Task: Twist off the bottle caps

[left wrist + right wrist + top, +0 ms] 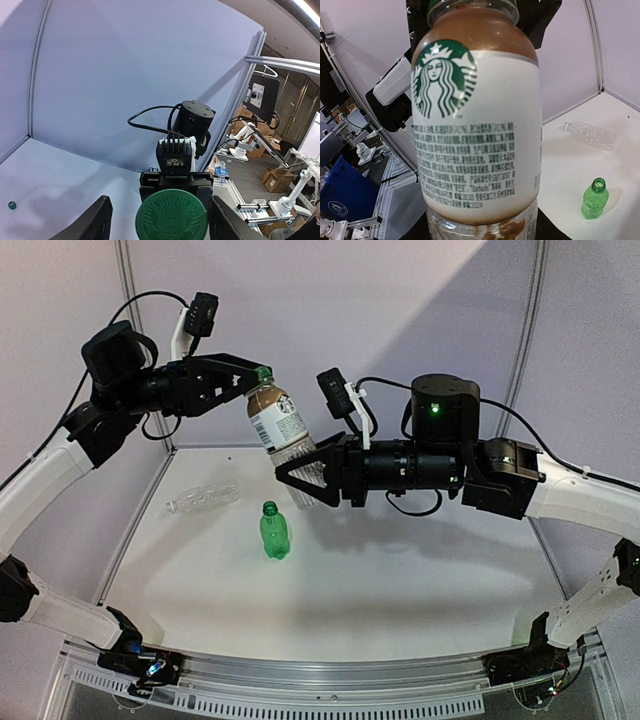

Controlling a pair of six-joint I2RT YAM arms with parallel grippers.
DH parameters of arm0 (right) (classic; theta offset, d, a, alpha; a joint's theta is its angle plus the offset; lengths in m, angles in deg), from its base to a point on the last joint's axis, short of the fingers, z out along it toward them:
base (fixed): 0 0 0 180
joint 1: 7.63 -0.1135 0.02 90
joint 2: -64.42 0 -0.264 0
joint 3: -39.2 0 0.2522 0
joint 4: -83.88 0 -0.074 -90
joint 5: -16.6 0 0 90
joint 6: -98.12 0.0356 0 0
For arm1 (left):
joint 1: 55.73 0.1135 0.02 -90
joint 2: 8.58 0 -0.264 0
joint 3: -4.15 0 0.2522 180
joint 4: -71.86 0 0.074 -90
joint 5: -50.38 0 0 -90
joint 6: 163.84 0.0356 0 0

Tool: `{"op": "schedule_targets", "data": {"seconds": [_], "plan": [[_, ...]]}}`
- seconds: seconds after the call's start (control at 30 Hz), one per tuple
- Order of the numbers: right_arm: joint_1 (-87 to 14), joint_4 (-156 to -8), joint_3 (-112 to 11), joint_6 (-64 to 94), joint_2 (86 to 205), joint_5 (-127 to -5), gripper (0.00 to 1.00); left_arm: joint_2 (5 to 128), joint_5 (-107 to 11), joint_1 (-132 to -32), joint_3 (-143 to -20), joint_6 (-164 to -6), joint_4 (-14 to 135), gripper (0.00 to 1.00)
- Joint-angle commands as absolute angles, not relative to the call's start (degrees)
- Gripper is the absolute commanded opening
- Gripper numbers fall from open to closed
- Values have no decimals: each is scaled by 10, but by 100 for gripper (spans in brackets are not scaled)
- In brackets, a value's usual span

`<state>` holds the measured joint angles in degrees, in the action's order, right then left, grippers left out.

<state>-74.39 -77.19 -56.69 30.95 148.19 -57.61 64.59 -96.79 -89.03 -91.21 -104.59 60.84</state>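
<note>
My right gripper (300, 485) is shut on the base of the clear bottle with the white-and-brown label (280, 425), holding it tilted in the air above the table. In the right wrist view the bottle (475, 130) fills the frame. Its dark green cap (263, 373) sits on the neck between the fingers of my left gripper (255, 380). In the left wrist view the cap (171, 215) faces the camera, and both fingers (95, 222) stand apart from it, open. The green bottle (274, 531) stands capless on the table. The clear ribbed bottle (203, 498) lies on its side.
A small dark green cap (12, 205) lies loose on the white table at the left. White walls (330, 330) enclose the back and sides. The green bottle (594, 199) and ribbed bottle (589, 135) sit below and left of the held bottle.
</note>
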Motion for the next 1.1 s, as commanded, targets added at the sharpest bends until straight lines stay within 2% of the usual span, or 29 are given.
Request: {"op": "schedule_targets", "data": {"seconds": [0.0, 0.17, 0.37, 0.6, 0.77, 0.9, 1.0, 1.07], "plan": [[-747, -770, -584, 304, 1491, -570, 25, 648, -965, -885, -920, -1051, 614, 62], [-747, -770, -582, 304, 1491, -575, 25, 652, -957, -885, -924, -1054, 603, 34], [-747, -734, -600, 275, 1496, -690, 25, 661, -938, -885, -922, -1060, 555, 25], [-749, -666, -671, 197, 1534, -873, 24, 694, -900, -888, -943, -1058, 456, 25], [-760, -627, -724, 144, 1572, -1006, 24, 725, -814, -898, -997, -1049, 331, 27], [-768, -642, -736, 107, 1596, -1035, 24, 729, -778, -904, -1006, -1074, 308, 27], [-770, -662, -728, 99, 1602, -1035, 24, 726, -775, -907, -1008, -1085, 315, 33], [-770, -676, -718, 102, 1602, -1035, 24, 722, -781, -907, -1008, -1085, 325, 41]]}}
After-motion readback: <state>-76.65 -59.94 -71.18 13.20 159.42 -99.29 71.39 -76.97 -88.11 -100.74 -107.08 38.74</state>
